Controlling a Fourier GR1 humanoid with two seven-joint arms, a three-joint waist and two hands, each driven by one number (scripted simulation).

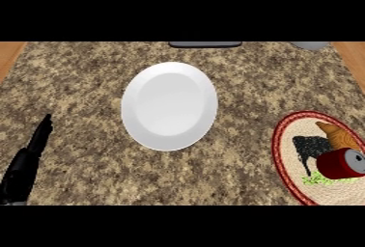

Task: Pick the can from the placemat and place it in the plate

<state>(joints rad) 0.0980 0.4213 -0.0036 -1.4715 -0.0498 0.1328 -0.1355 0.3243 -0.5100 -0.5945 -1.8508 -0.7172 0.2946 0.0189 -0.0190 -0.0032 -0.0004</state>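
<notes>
A dark red can [341, 163] with a silvery end stands upright on a round woven placemat [284, 155] with a red rim, at the right edge of the head view. The placemat is cut off by that edge and carries black, orange and green patches. A white plate [170, 106] rests on the speckled granite counter near the middle, with nothing on it. My left hand [30, 157] shows at the lower left, black, fingers straight and pointing up, far from both can and plate and holding nothing. My right hand does not show.
A dark flat object [205, 44] lies at the counter's far edge, and part of a grey rounded object [311, 45] sits at the far right. Wooden strips [8, 55] border the counter on both sides.
</notes>
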